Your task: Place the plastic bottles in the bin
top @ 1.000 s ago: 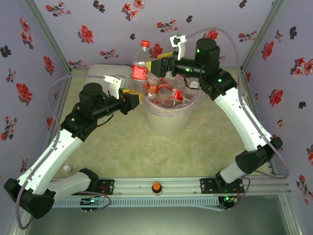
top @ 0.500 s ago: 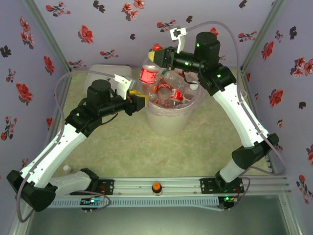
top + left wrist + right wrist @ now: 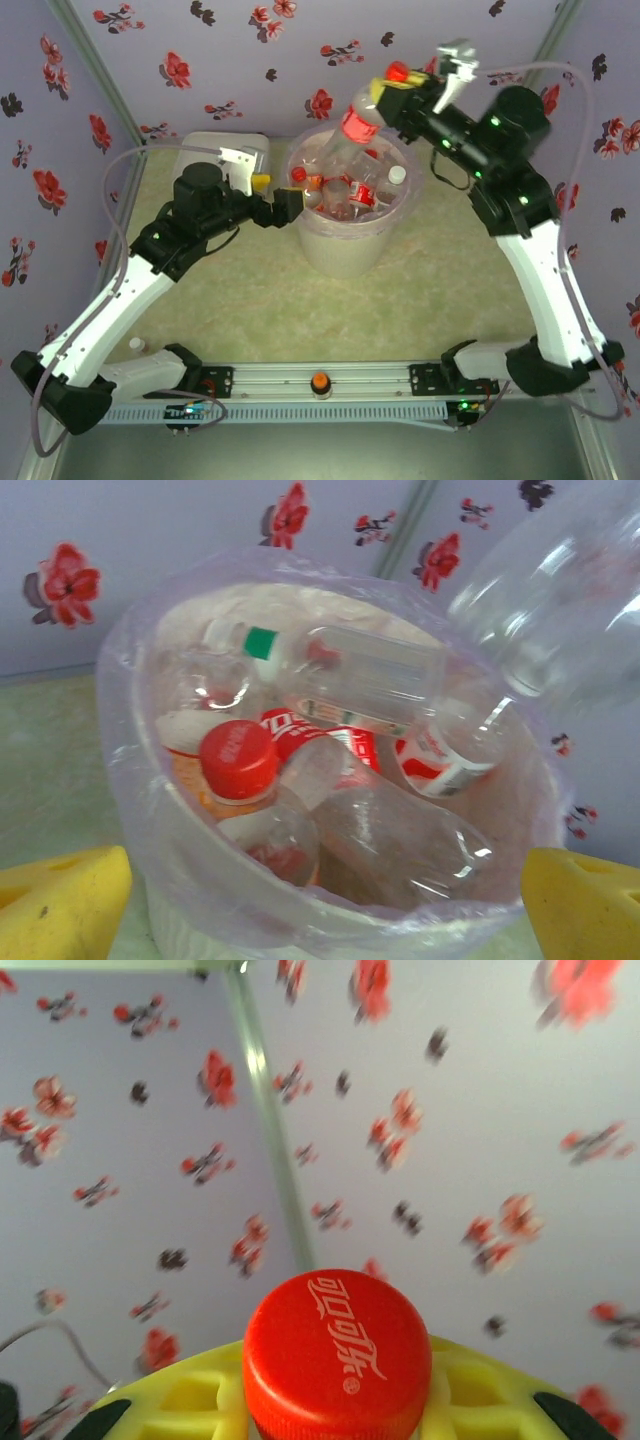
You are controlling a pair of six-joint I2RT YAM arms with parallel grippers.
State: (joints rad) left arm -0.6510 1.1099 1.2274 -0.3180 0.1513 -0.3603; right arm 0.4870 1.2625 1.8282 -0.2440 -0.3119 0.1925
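Note:
The bin point(image 3: 345, 250), a white bucket lined with a pink bag, stands mid-table with several plastic bottles point(image 3: 350, 190) inside. My right gripper point(image 3: 392, 88) is shut on the neck of a clear bottle with a red label point(image 3: 357, 128), which hangs tilted over the bin's back rim. In the right wrist view its red cap point(image 3: 338, 1355) sits between the yellow fingers point(image 3: 180, 1400). My left gripper point(image 3: 278, 197) stands open at the bin's left rim point(image 3: 130, 780), holding nothing. Red-capped and red-labelled bottles point(image 3: 245, 780) lie in the bin, and the held bottle's body point(image 3: 560, 580) shows at the upper right.
A white rectangular lidded box point(image 3: 225, 150) sits at the back left, behind my left gripper. A small white cap point(image 3: 137, 344) lies on the table near the left arm's base. Floral walls close in the back and sides.
My right gripper has shut on the red-labelled bottle and carried it up and to the right above the bin. My left gripper's jaws have opened at the bin's left rim.

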